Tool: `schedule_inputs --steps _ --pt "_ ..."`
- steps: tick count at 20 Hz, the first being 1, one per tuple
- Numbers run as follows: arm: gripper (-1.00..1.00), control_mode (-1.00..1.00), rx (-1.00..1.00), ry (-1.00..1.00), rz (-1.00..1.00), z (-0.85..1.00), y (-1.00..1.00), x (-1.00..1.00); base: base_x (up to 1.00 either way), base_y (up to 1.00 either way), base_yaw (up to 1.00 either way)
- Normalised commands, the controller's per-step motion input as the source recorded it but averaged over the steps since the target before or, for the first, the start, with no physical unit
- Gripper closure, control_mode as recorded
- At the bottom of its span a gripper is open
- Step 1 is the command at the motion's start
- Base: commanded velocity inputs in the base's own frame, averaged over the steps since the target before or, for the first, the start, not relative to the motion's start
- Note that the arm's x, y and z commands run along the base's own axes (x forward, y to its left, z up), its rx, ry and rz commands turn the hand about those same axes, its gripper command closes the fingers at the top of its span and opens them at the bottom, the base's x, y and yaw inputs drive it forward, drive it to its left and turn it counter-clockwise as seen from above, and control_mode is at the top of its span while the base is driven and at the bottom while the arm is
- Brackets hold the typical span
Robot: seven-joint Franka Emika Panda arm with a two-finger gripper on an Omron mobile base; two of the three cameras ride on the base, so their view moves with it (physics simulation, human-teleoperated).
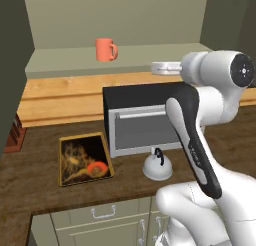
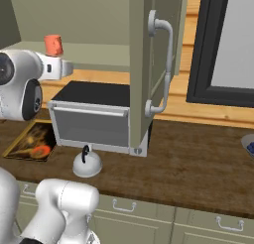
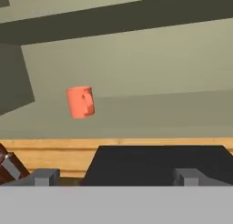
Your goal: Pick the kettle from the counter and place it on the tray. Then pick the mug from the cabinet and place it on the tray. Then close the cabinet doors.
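The salmon-orange mug (image 1: pixel 106 50) (image 2: pixel 53 45) (image 3: pixel 81 101) stands upright on the pale green shelf of the open cabinet (image 1: pixel 130 57). My gripper (image 3: pixel 116 177) (image 1: pixel 163 67) (image 2: pixel 65 68) hovers above the microwave and faces the shelf. It is open, its fingertips (image 3: pixel 45 176) wide apart with nothing between them, well short of the mug. On the counter (image 1: pixel 45 187), the silvery kettle (image 1: pixel 158 166) (image 2: pixel 87 163) sits in front of the microwave. The tray (image 1: pixel 84 158) (image 2: pixel 31 141) lies to the kettle's left, with nothing placed on it. Both cabinet doors (image 2: pixel 149 64) stand open.
A black and grey microwave (image 1: pixel 142 120) (image 2: pixel 94 116) (image 3: pixel 159 164) stands under the shelf. A reddish-brown block (image 1: pixel 15 132) sits at the counter's left end. The right door's curved handle (image 2: pixel 162 64) juts out beside the microwave. A pale grey bowl with blue things in it rests far right. Green drawer fronts (image 1: pixel 105 215) run below the counter.
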Motion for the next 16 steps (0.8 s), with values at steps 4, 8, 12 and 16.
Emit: schedule_inputs --steps 4,8,12,16 --pt "-1.0 -1.0 0.07 -0.08 0.03 0.2 0.0 0.42 0.0 0.0 0.0" --pt "-1.0 -1.0 0.0 0.0 0.0 0.0 0.0 0.03 0.0 0.0 0.0" --pt "-1.0 -1.0 0.0 0.11 0.0 0.0 0.06 0.49 0.0 0.0 0.0" --pt "-1.0 -1.0 0.0 0.13 0.0 0.0 0.16 0.52 0.0 0.0 0.0"
